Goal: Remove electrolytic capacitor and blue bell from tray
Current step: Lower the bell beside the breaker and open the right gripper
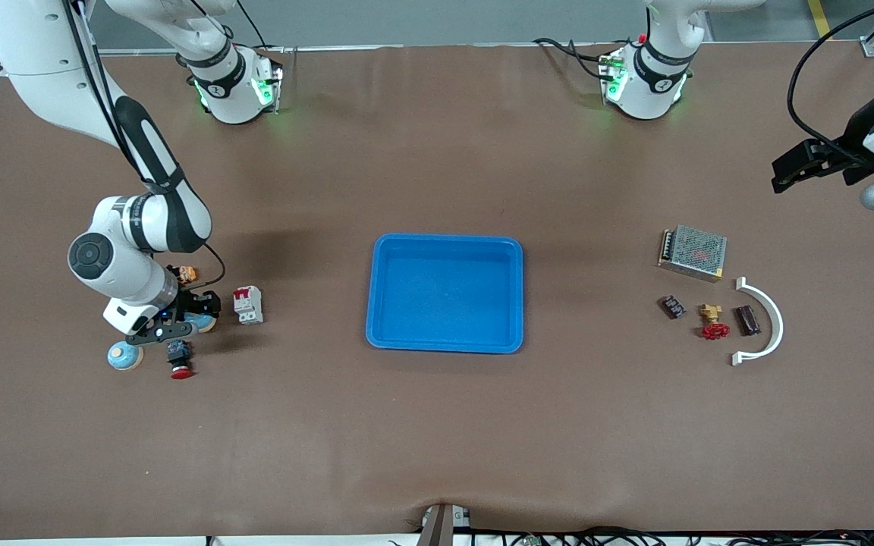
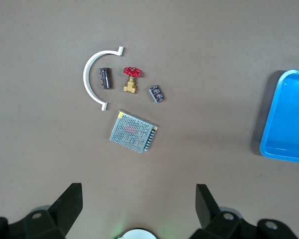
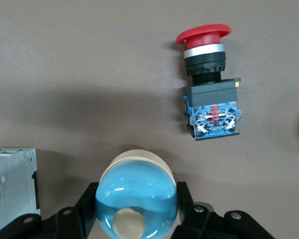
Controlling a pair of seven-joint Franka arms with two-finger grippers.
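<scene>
Here, blue bell [image 3: 136,193] between right gripper [image 3: 137,211] fingers [image 3: 185,204], on table [image 3: 89,74]

A brown mat-covered table [image 1: 437,425] fills the view under even light.

Blue tray [image 1: 444,345]. Beside my right gripper [image 3: 137,219]: pale blue bell [image 3: 136,199], cream-rimmed; red-capped black push button [image 3: 209,84]. Near tray: perforated silver power supply [image 1: 694,252].

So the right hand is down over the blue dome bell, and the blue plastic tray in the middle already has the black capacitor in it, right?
Not quite. The right hand is down at the blue dome bell, but the blue plastic tray holds nothing. The black cylindrical capacitor lies on the table inside the white curved bracket, as the left wrist view shows.
</scene>
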